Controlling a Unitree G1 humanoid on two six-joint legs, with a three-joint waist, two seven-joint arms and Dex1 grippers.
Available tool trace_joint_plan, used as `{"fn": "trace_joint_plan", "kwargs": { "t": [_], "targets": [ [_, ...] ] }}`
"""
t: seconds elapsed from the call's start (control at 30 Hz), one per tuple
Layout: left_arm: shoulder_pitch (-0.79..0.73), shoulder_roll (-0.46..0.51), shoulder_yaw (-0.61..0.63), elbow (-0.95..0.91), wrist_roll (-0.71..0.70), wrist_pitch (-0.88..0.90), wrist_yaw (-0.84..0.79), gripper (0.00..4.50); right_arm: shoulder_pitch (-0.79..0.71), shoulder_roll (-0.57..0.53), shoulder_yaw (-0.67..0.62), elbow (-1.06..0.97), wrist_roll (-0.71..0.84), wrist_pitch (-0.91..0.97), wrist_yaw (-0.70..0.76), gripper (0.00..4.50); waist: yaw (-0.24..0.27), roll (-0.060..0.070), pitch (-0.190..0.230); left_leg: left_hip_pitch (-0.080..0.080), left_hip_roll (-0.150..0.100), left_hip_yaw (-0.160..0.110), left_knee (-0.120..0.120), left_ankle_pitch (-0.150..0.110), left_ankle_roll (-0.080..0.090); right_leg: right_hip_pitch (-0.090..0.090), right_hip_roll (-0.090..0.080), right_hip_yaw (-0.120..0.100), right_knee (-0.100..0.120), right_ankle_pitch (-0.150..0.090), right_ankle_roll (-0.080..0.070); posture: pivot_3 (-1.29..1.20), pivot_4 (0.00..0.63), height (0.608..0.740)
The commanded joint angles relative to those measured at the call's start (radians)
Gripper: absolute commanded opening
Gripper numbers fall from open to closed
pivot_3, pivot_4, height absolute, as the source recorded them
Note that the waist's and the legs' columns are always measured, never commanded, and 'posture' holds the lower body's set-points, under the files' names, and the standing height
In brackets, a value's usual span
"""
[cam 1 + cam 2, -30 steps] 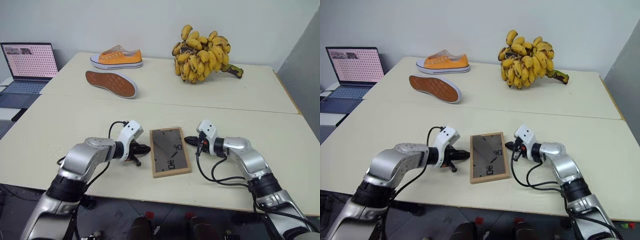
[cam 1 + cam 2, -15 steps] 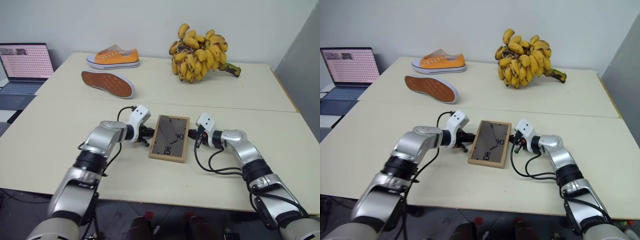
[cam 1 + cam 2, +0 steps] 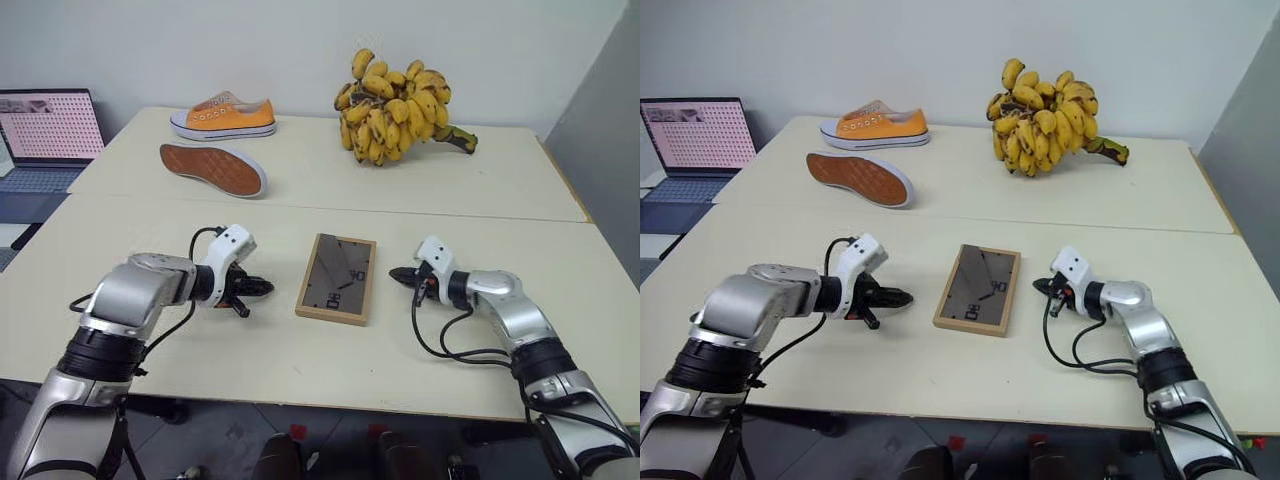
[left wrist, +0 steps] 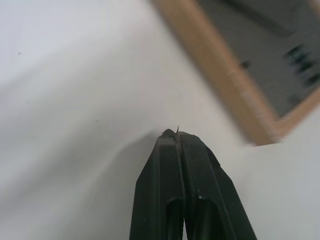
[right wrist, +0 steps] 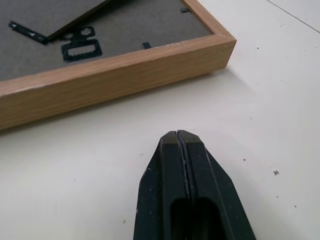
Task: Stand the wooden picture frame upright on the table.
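One wooden picture frame (image 3: 336, 279) lies flat, back side up, on the cream table (image 3: 300, 360), between two closed, empty grippers.

Head views: relative to the frame, the left gripper (image 3: 262, 289) and right gripper (image 3: 397, 274) sit apart on either side, both aimed inward; two orange shoes (image 3: 222, 116), one sole-up, and one banana bunch (image 3: 392, 103) lie beyond.
Left wrist view: black fingers (image 4: 170, 170) pressed together, short of a frame corner.
Right wrist view: fingers (image 5: 172, 165) together near the rectangular frame's grainy edge.

The picture frame (image 3: 336, 279) lies flat on the table (image 3: 300, 360), between the left gripper (image 3: 262, 289) and right gripper (image 3: 396, 273), touching neither.
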Motion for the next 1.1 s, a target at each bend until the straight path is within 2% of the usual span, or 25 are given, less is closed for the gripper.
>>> {"fn": "trace_joint_plan", "kwargs": {
  "t": [0.03,0.17,0.23,0.27,0.33,0.4,0.7,1.1],
  "targets": [
    [-0.075,-0.028,0.118,0.067,-0.091,0.113,0.007,0.87,0.049,-0.025,-0.026,-0.132,0.040,0.053,0.024,0.00,-0.002,0.000,0.000,0.000,0.000,0.000,0.000,0.000,0.000,0.000,0.000,0.000,0.000,0.000,0.000,0.00,0.150,0.740],
    [-0.156,-0.080,0.169,0.211,-0.116,0.168,0.047,1.72,0.086,-0.024,-0.022,-0.204,0.046,0.089,0.012,0.00,-0.001,0.000,0.000,0.000,0.000,-0.001,0.002,0.000,0.000,0.000,0.001,-0.001,0.002,0.000,0.000,0.00,0.150,0.740],
    [-0.161,-0.084,0.157,0.234,-0.113,0.163,0.055,2.03,0.092,-0.020,-0.024,-0.220,0.048,0.103,0.001,0.00,-0.006,0.000,0.000,0.000,0.000,-0.001,0.002,0.000,0.000,0.000,0.001,-0.001,0.003,0.000,0.000,0.00,0.150,0.740],
    [-0.159,-0.083,0.149,0.238,-0.113,0.160,0.057,2.38,0.095,-0.019,-0.024,-0.226,0.048,0.108,-0.003,0.00,-0.007,0.000,0.000,0.000,0.000,-0.001,0.002,0.000,0.000,0.000,0.000,0.000,0.003,0.000,0.000,0.00,0.150,0.740],
    [-0.145,-0.072,0.114,0.234,-0.110,0.153,0.044,2.67,0.103,-0.020,-0.026,-0.235,0.049,0.114,-0.009,0.00,-0.008,0.000,0.000,0.000,0.000,-0.001,0.002,0.000,0.000,-0.001,0.001,0.000,0.003,0.000,0.000,0.00,0.150,0.740],
    [-0.150,-0.081,0.113,0.263,-0.119,0.184,0.048,3.18,0.115,-0.020,-0.028,-0.245,0.048,0.117,-0.016,0.00,-0.006,0.000,0.000,0.000,0.000,-0.001,0.001,0.000,0.000,-0.001,0.001,-0.001,0.003,0.000,0.000,0.00,0.150,0.740],
    [-0.162,-0.132,0.061,0.378,-0.122,0.213,0.037,3.18,0.173,-0.008,-0.017,-0.283,0.035,0.117,-0.063,0.00,-0.004,0.000,0.000,0.000,0.000,-0.001,0.002,0.000,0.000,-0.001,0.000,0.000,0.004,0.000,0.000,0.00,0.150,0.740],
    [-0.232,-0.204,-0.049,0.497,-0.089,0.101,-0.039,3.18,0.180,0.049,0.034,-0.252,-0.010,0.094,-0.119,0.00,-0.004,0.000,0.000,0.002,0.000,-0.001,0.002,0.000,0.000,0.000,0.001,0.000,0.005,0.000,0.000,0.00,0.150,0.740]
  ]
}}
